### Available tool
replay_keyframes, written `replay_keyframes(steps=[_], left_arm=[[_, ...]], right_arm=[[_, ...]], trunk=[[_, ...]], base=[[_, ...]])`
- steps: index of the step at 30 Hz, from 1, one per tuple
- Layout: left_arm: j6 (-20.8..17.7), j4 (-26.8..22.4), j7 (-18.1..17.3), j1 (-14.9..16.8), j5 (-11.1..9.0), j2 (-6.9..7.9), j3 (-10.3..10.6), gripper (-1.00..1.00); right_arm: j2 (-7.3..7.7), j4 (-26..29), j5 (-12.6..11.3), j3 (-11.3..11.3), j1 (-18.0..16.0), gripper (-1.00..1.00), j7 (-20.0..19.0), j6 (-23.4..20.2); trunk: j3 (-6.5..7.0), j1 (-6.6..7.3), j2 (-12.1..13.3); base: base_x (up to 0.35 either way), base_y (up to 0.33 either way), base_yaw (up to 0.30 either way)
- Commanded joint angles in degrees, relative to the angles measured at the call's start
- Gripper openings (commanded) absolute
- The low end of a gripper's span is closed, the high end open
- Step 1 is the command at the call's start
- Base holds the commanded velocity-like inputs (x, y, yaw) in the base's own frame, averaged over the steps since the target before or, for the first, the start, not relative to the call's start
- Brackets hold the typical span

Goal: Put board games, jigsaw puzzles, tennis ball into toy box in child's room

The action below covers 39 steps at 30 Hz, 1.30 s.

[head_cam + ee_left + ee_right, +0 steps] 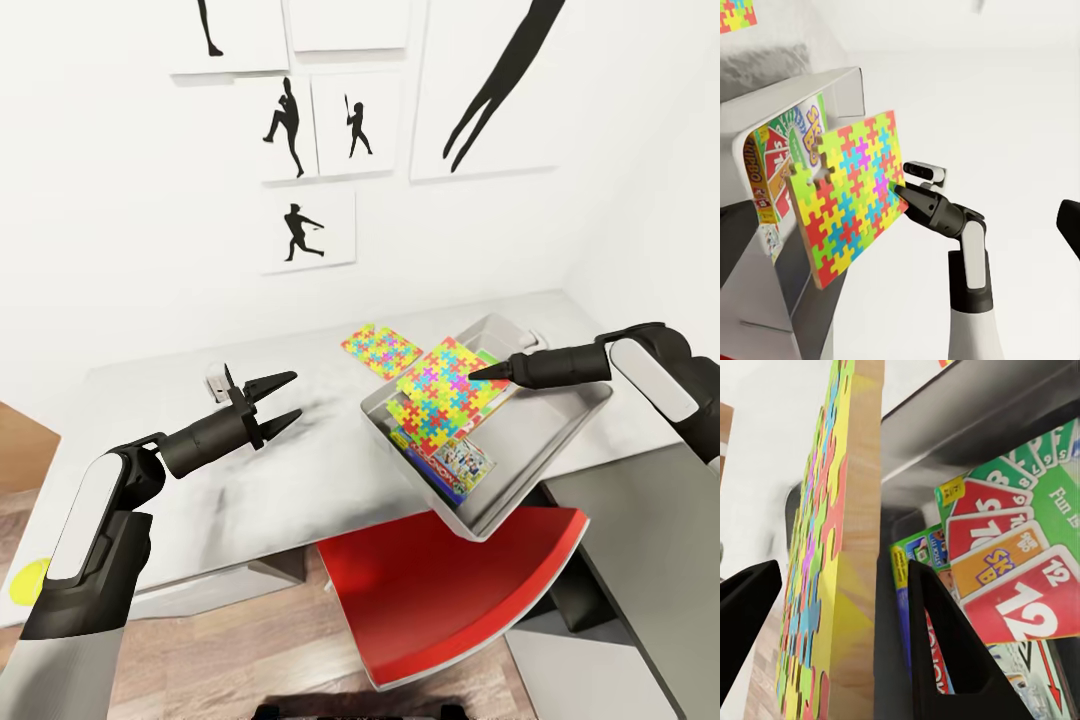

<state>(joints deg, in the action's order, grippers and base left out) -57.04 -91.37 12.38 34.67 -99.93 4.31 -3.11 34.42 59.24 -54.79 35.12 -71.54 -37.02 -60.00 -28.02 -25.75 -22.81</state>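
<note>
Right gripper (478, 374): fingers (945, 660) either side of a jigsaw puzzle (447, 383), gripping its edge, held tilted over the toy box (560, 440). Inside the toy box: Skip-Bo box (1020, 577), Monopoly box (462, 466). Just beside the toy box, on the table (250, 480): second jigsaw puzzle (380, 350). Left gripper (282, 400): fingers spread, empty, above the table, apart from the toy box.

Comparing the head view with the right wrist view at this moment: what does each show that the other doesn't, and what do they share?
Head view alone: the left gripper open over the table, a second jigsaw puzzle lying on the table beyond the toy box, and the wall pictures.

Right wrist view alone: the held puzzle's wooden edge between the right gripper's fingers.

Both: the jigsaw puzzle held in the right gripper over the toy box, and the Skip-Bo game inside.
</note>
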Motion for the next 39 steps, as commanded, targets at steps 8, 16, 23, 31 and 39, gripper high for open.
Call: replay_keyframes(steps=[8,16,23,31,39], left_arm=[[-0.18,-0.04,0.6,0.05,-0.61,-0.01,-0.05,1.0],[-0.18,-0.04,0.56,0.05,-0.61,0.01,-0.05,1.0],[-0.21,-0.08,0.56,-0.02,-0.61,0.13,-0.06,1.0],[-0.24,-0.1,0.55,-0.04,-0.61,0.14,-0.07,1.0],[-0.26,-0.23,0.4,-0.08,-0.61,0.23,-0.22,1.0]], right_arm=[[0.12,-0.28,0.3,-0.14,-0.3,-1.0,-0.44,0.24],[0.09,-0.43,0.3,-0.2,-1.09,-1.0,-0.43,0.29],[0.11,-0.48,0.3,-0.22,-1.46,-1.0,-0.44,0.31],[0.06,-0.5,0.3,-0.23,-1.55,-1.0,-0.43,0.32],[-0.01,-0.47,0.3,-0.23,-1.58,-1.0,-0.43,0.32]], trunk=[[-0.8,-0.03,-0.11],[-1.53,-0.03,-0.11],[-2.18,-0.03,-0.11],[-2.93,-0.03,-0.11],[-3.68,-0.03,-0.11]], base=[[0.0,0.0,0.0],[0.0,0.0,0.0],[0.0,0.0,0.0],[0.0,0.0,0.0],[0.0,0.0,0.0]])
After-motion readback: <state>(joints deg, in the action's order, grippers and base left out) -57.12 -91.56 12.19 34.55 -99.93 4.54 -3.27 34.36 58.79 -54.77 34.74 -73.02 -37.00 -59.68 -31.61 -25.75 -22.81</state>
